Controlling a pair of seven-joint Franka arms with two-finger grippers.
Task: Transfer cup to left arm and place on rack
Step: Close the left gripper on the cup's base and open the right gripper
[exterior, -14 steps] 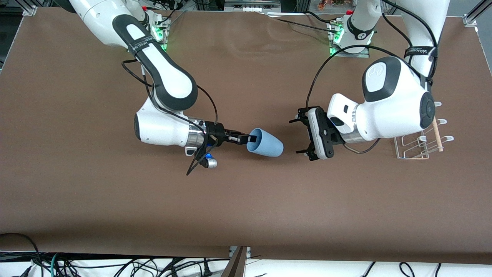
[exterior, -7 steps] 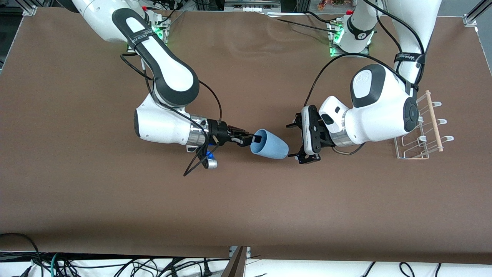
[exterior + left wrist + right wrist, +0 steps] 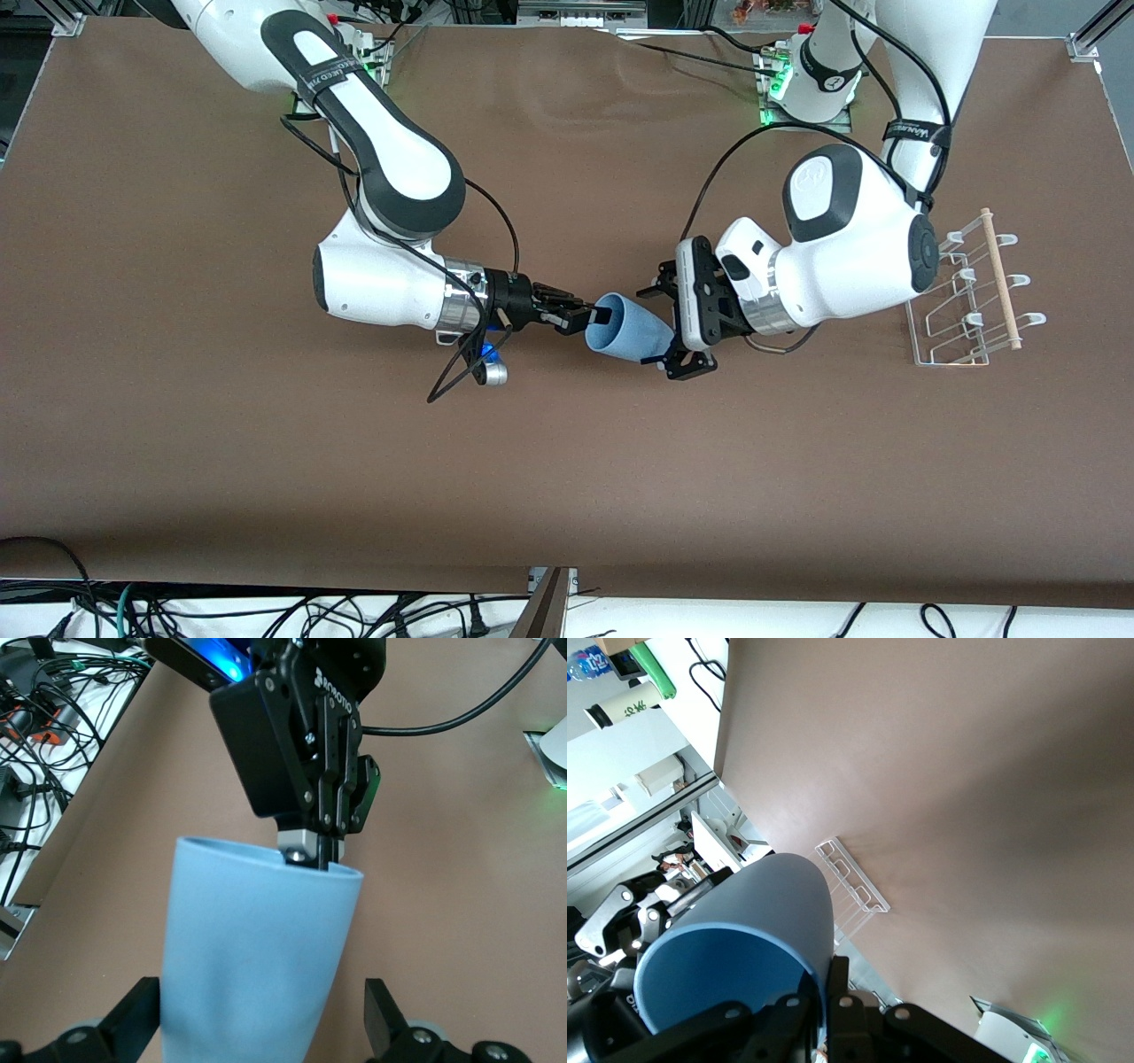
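The right gripper [image 3: 592,319] is pinching the rim of the cup [image 3: 631,332] over the middle of the table [image 3: 567,461]. The left gripper [image 3: 671,321], at the cup's 3 o'clock, is spreading its fingers [image 3: 133,1023] around the cup's bottom end.

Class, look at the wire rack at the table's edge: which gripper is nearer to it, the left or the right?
Left. The left gripper, open around the cup's base above mid-table, is on the rack's side of the cup. The right gripper, shut on the cup's rim, is farther away.
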